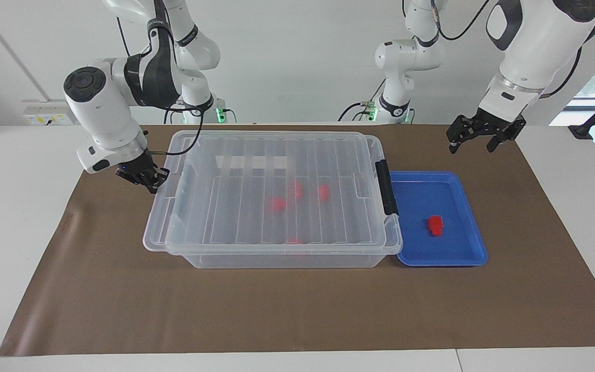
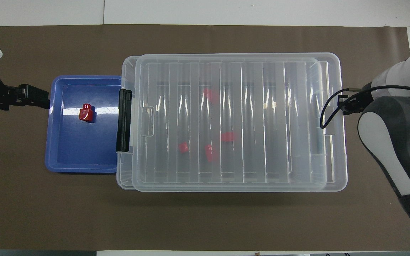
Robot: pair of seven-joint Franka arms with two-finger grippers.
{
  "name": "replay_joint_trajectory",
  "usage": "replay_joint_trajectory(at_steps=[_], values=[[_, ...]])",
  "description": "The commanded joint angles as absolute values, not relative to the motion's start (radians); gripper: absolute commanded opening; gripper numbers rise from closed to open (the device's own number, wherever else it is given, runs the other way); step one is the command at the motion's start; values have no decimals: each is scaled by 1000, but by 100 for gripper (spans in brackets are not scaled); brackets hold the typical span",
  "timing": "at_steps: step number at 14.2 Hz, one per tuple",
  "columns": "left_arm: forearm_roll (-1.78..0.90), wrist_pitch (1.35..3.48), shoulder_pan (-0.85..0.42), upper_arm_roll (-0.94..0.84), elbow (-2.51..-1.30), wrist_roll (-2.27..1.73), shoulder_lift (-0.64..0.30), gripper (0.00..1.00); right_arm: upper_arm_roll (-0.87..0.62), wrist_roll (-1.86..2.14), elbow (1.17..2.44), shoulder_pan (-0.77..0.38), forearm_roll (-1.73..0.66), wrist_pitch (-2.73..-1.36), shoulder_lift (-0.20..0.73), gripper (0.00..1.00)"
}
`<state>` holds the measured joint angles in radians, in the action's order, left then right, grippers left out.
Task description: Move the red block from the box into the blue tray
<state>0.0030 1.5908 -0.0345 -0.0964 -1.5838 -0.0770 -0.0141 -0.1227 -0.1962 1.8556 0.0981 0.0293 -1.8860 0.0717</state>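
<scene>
One red block lies in the blue tray, which stands against the box at the left arm's end. The ribbed clear lid lies on the box and covers nearly all of it. Through it show several more red blocks. My right gripper is shut, its tip at the lid's rim at the right arm's end. My left gripper hangs open and empty, raised over the mat beside the tray.
A black latch sits on the box's end next to the tray. A brown mat covers the table, with bare white table past each end.
</scene>
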Motion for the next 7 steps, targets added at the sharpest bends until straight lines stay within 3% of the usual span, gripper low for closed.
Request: replay_joint_trajectory(at_steps=[1, 7], values=[[-14, 1589, -25, -94, -1609, -83, 12, 100, -152, -236, 1875, 106, 34, -1894, 58, 0], [-15, 1586, -23, -91, -1598, -78, 8, 100, -161, -250, 1875, 107, 34, -1896, 58, 0]])
